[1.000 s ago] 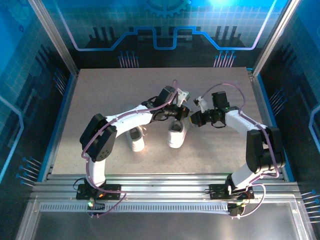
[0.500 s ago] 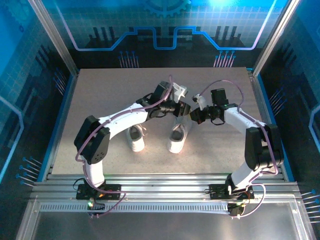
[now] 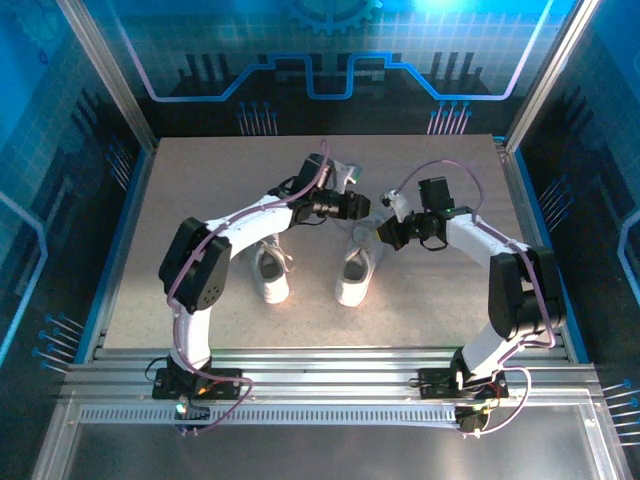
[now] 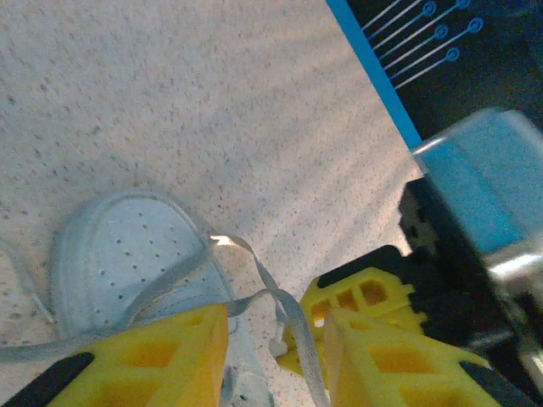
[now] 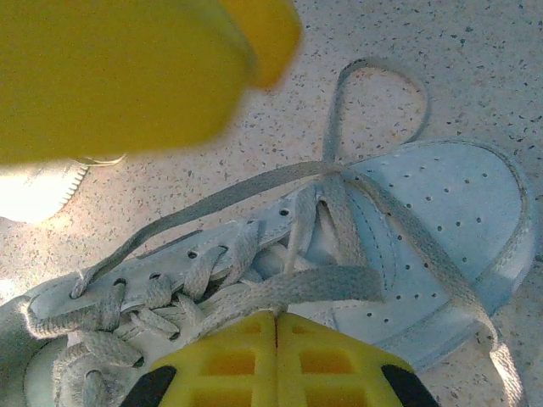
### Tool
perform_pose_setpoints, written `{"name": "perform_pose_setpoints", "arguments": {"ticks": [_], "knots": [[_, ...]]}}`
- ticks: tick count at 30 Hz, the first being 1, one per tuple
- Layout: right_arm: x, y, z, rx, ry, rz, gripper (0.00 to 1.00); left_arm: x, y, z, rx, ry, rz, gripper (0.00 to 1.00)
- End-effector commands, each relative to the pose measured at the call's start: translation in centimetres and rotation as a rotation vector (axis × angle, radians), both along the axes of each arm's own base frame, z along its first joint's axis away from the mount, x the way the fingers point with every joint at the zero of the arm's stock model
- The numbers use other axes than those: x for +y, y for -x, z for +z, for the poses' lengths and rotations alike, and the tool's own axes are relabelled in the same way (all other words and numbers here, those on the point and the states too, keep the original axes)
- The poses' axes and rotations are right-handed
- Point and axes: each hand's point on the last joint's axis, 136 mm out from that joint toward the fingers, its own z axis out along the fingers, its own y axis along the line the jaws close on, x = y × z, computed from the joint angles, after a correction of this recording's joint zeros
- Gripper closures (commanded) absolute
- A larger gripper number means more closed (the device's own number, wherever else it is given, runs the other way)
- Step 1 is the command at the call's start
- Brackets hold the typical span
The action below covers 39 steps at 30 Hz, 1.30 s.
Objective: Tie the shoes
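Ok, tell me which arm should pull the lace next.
Left, probably: the right hand is shut on the lace over the shoe; the left hand stands open, lace loose between its fingers.

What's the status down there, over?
Left gripper open, lace running between fingers. Right gripper shut on lace over shoe. Nothing blocking.

The left gripper (image 4: 276,320) stands parted — a lace (image 4: 254,264) runs between, shoe (image 4: 119,254) alongside.

2 white shoes (image 3: 355,280) (perforated toes) — yellow right tool (image 5: 277,332), speckled beige table (image 5: 509,51).
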Motion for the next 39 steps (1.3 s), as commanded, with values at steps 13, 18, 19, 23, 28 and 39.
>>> {"name": "perform_pose_setpoints", "arguments": {"ticks": [13, 18, 19, 23, 28, 39], "knots": [[0.9, 0.4, 1.1, -0.047, -0.016, 0.047, 1.0, -3.4, 1.0, -0.7, 0.107, 0.091, -0.073, 0.7], [0.9, 0.4, 1.3, -0.056, -0.018, 0.046, 1.0, -3.3, 1.1, -0.6, 0.107, 0.086, -0.071, 0.77], [0.9, 0.4, 1.4, -0.059, -0.02, 0.046, 1.0, -3.2, 1.2, -0.7, 0.11, 0.082, -0.07, 0.78], [0.9, 0.3, 1.6, -0.067, -0.024, 0.04, 1.0, -3.1, 1.2, -0.9, 0.112, 0.07, -0.068, 0.85], [0.8, 0.3, 1.6, -0.071, -0.018, 0.038, 1.0, -2.8, 1.4, -0.8, 0.1, 0.051, -0.065, 1.0], [-1.4, 0.2, 2.3, -0.065, 0.055, -0.04, 0.73, 0.5, -0.1, 2.2, -0.034, 0.017, 0.015, 1.0]]}}
